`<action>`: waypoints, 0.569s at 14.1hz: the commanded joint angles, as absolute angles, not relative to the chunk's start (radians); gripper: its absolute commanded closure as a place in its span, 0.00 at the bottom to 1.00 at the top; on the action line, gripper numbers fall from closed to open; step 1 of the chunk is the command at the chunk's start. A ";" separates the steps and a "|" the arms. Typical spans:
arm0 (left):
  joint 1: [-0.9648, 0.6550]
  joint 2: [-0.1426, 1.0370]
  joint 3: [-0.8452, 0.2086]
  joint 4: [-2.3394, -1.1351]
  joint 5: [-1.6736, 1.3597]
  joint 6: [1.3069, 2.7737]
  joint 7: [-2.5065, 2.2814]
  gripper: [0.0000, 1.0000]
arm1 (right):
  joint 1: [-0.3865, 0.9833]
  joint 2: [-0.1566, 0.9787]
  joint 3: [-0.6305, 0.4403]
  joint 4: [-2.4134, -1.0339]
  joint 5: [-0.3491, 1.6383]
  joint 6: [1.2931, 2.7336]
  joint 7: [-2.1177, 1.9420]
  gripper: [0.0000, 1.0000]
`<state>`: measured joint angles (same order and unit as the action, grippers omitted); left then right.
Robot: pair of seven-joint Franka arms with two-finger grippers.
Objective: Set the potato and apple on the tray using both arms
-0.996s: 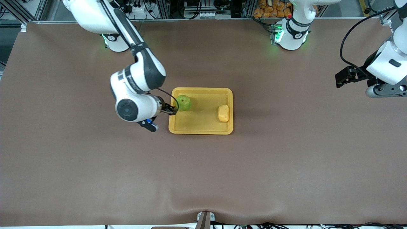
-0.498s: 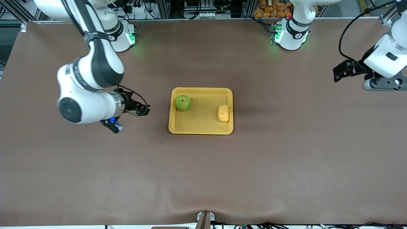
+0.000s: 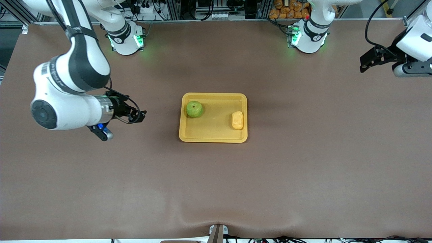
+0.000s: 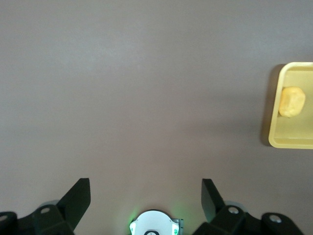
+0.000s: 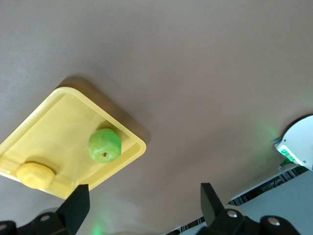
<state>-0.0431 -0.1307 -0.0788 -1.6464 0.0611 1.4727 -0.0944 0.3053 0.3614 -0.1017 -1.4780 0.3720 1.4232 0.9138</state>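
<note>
The yellow-orange tray (image 3: 216,130) lies mid-table. On it the green apple (image 3: 194,109) sits toward the right arm's end and the yellow potato (image 3: 237,120) toward the left arm's end. My right gripper (image 3: 140,116) hangs open and empty over the bare table, well off the tray on the right arm's side. Over the left arm's end of the table, my left gripper (image 3: 366,62) is also open and empty. The right wrist view shows the apple (image 5: 104,145), potato (image 5: 34,175) and tray (image 5: 58,127) past its open gripper (image 5: 145,198). In the left wrist view, potato (image 4: 292,101) and tray (image 4: 293,139) lie far from the gripper (image 4: 145,196).
The brown table cover (image 3: 216,185) spreads wide around the tray. Both arm bases (image 3: 125,40) (image 3: 307,37) glow green along the robots' edge. A small bracket (image 3: 217,233) sits at the table edge nearest the front camera.
My right gripper has drawn back from the apple on the tray toward the right arm's end, open and empty. The left gripper has shifted toward the robots' edge of the table.
</note>
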 commanded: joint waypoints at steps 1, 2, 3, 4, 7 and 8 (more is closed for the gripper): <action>-0.044 -0.175 -0.067 -1.692 0.032 1.489 -0.080 0.00 | 0.287 0.344 -0.087 -1.424 0.304 1.368 0.927 0.00; -0.043 -0.172 -0.067 -1.689 0.032 1.489 -0.080 0.00 | 0.285 0.344 -0.087 -1.398 0.267 1.355 0.917 0.00; -0.043 -0.167 -0.067 -1.686 0.032 1.489 -0.080 0.00 | 0.278 0.342 -0.087 -1.373 0.259 1.351 0.905 0.00; -0.043 -0.167 -0.067 -1.686 0.032 1.489 -0.080 0.00 | 0.264 0.339 -0.087 -1.364 0.261 1.350 0.873 0.00; -0.044 -0.163 -0.069 -1.686 0.032 1.489 -0.087 0.00 | 0.209 0.328 -0.087 -1.330 0.256 1.327 0.751 0.00; -0.044 -0.161 -0.069 -1.686 0.032 1.489 -0.087 0.00 | 0.177 0.328 -0.087 -1.310 0.259 1.303 0.714 0.00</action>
